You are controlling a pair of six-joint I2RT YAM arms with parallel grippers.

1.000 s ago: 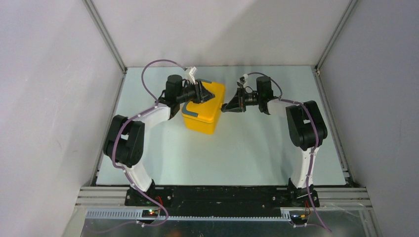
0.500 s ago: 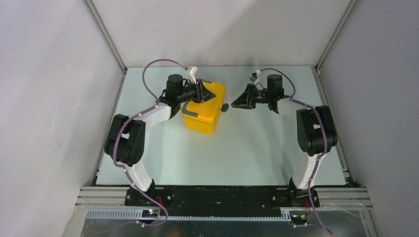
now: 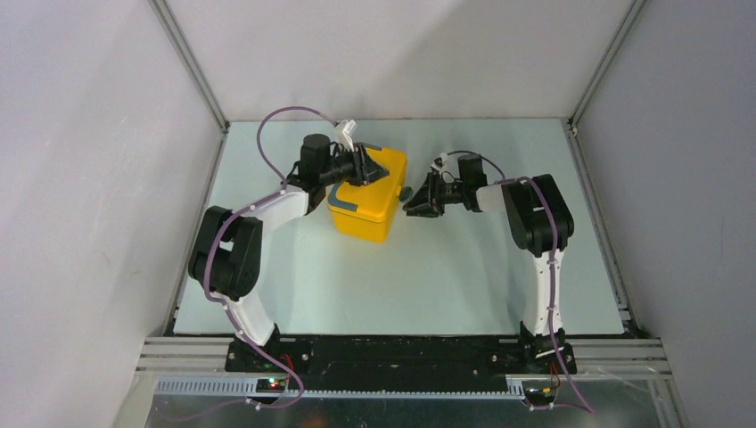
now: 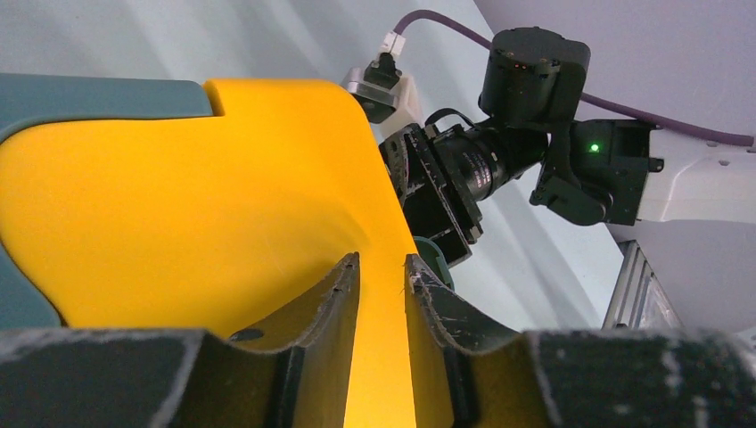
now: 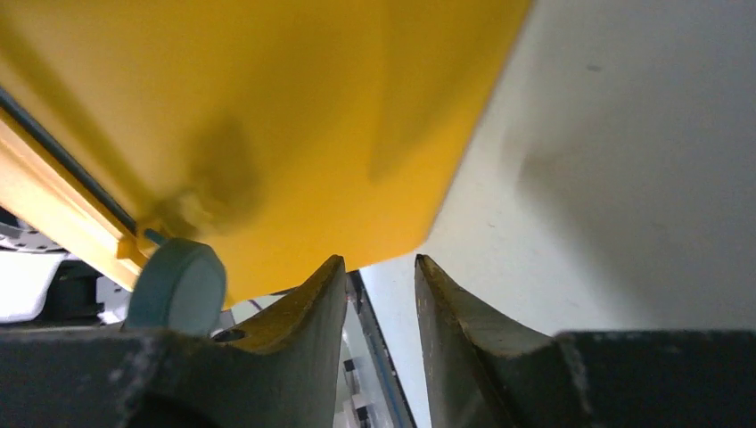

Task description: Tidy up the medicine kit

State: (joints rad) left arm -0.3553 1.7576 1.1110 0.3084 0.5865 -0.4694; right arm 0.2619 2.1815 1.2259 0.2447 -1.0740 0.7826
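Sitting left of centre on the desk (image 3: 428, 267): yellow medicine kit (image 3: 367, 207), lid partly hidden under left gripper (image 4: 382, 265) | its jaws narrowly parted, empty | right gripper (image 5: 379, 265) beside kit, jaws narrowly parted, empty | teal round knob (image 5: 176, 287) clear from right wrist and top

Gripper (image 4: 382, 264) close to medicine kit (image 4: 178, 196)

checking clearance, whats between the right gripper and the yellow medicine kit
A small teal round knob on the medicine kit side, close by the right gripper. The top view shows it.
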